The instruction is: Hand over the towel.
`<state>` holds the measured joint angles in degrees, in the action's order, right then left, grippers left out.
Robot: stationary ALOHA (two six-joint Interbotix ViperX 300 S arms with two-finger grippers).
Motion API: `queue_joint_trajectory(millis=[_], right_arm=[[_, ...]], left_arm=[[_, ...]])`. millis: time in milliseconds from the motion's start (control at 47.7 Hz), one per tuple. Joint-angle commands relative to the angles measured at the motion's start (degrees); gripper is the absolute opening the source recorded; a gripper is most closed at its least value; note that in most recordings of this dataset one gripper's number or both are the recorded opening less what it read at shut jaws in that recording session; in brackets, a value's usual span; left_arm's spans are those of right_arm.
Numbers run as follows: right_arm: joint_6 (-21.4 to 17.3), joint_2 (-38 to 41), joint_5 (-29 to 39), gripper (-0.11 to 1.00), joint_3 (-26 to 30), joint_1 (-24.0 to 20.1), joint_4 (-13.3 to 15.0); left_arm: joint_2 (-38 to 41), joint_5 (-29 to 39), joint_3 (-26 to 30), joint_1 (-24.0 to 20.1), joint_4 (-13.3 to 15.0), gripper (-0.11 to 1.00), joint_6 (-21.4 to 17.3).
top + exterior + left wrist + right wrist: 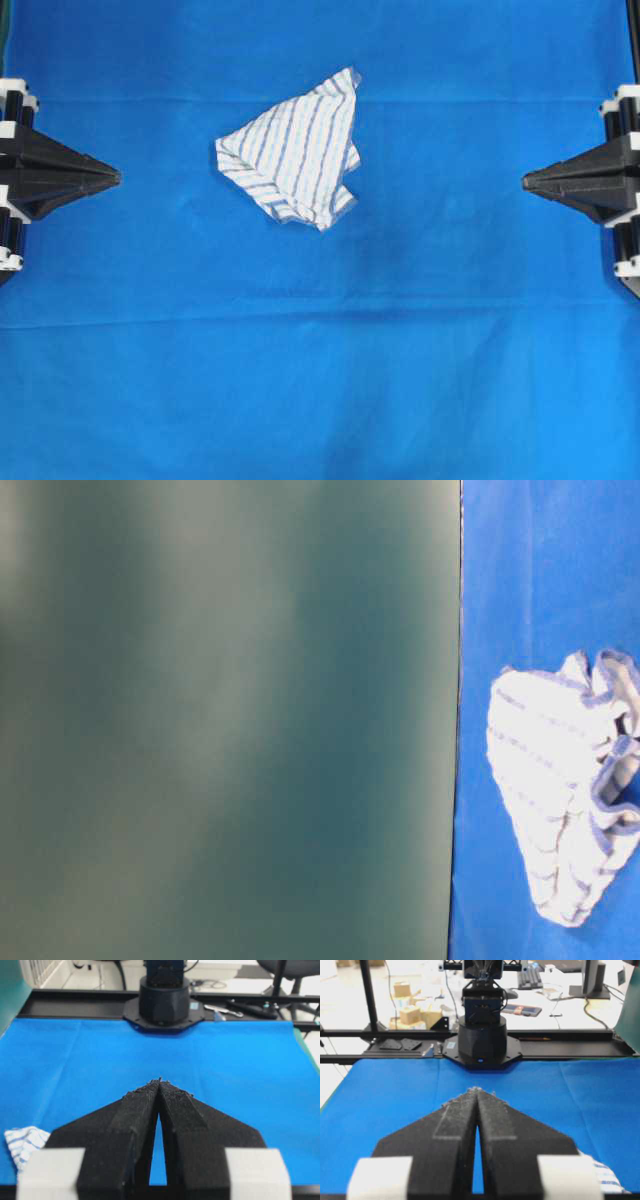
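The towel (293, 150), white with thin blue stripes, lies crumpled on the large blue cloth (320, 350), a little left of the middle and toward the far side. It also shows at the right of the table-level view as the towel (560, 790), and its corners peek in as the towel (22, 1142) and the towel (605, 1177). My left gripper (117, 178) rests at the left edge, shut and empty, its tips (159, 1080) touching. At the right edge my right gripper (525, 181) is likewise shut and empty, its tips (476, 1089) together. Both point inward, well apart from the towel.
The blue cloth covers the whole table. The opposite arm's black base (162, 1002) stands at the far edge in the left wrist view, and another base (481, 1042) in the right wrist view. A dark green wall (230, 720) fills most of the table-level view.
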<state>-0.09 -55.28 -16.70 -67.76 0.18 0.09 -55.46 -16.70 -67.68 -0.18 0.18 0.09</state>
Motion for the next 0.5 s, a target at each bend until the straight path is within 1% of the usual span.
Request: queue_joint_trajectory(millis=[0,126,210,482], right_arm=[[-0.35,0.35,-0.44,0.01,2.02,-0.09,-0.18],[-0.44,0.26,-0.35,0.01,2.37,-0.09,-0.26],[-0.44,0.35,-0.35,0.01,2.46,-0.09,-0.26],[-0.35,0.44,-0.26,0.01,2.37,-0.09,-0.18]], left_arm=[[0.09,-0.44,0.79,0.18,1.23,0.02,0.35],[-0.35,-0.88,0.97,0.0,1.14,0.02,0.26],[-0.09,-0.97,1.05,-0.88,1.14,0.02,0.26],[4.57,-1.05,3.08,-7.56,1.23,0.02,0.26]])
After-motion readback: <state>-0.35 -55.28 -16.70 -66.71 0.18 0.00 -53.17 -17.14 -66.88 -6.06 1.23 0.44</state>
